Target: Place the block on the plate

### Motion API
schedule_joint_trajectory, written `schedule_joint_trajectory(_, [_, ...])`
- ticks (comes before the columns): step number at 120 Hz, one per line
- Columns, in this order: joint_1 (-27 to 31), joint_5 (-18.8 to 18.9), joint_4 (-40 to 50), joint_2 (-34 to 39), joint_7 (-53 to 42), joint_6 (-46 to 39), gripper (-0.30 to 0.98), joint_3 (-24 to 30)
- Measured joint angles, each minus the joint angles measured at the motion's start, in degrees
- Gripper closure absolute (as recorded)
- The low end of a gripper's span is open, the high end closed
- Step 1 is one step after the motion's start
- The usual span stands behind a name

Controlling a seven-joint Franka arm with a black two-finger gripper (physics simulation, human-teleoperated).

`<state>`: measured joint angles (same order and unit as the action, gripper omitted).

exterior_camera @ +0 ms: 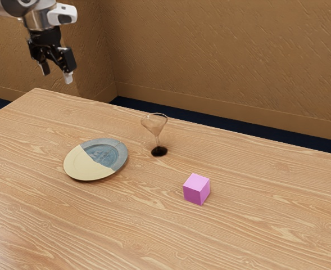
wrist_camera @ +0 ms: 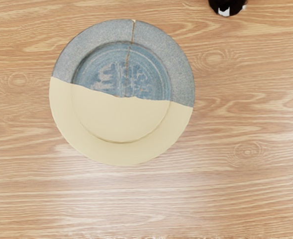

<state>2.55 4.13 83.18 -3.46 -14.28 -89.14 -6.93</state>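
Observation:
My gripper (exterior_camera: 57, 77) hangs high over the table's far left corner in the exterior view, its two fingers apart with nothing between them. The pink block (exterior_camera: 196, 189) rests on the wood, well away from the gripper, toward the exterior view's right. Between them lies the plate (exterior_camera: 86, 163), half cream and half blue-grey, with nothing on it. From the wrist camera the same plate (wrist_camera: 121, 119) appears whole, flat on the table.
A stemmed glass (exterior_camera: 156, 129) with a dark base stands between plate and block, a little farther back. Its dark base (wrist_camera: 227, 6) also appears beyond the plate in the wrist view. Behind the wooden table (exterior_camera: 255, 225) rises a brown wall.

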Motion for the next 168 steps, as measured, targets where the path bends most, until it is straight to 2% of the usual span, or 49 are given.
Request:
schedule_joint_trajectory(10, [-0.5,-1.31,0.72,0.02,-0.43,0.42,0.0,0.05])
schedule_joint_trajectory(26, [-1.85,-3.93,7.85,0.52,0.27,-2.9,0.0,0.18])
schedule_joint_trajectory(49, [-11.7,-4.12,18.49,1.24,3.95,-10.91,0.0,0.34])
schedule_joint_trajectory(60, [-16.31,-4.13,20.84,0.92,6.33,-14.49,0.0,0.63])
schedule_joint_trajectory(83, [-19.53,-4.43,24.61,-0.08,12.15,-20.69,0.0,1.62])
schedule_joint_trajectory(106, [-18.85,-4.88,24.68,-4.17,17.06,-24.95,0.0,3.09])
schedule_joint_trajectory(136, [-20.83,-4.85,23.38,-8.95,22.17,-28.2,0.0,4.8])
schedule_joint_trajectory(168, [-21.96,-4.49,13.54,-18.25,25.42,-29.53,0.0,6.4])
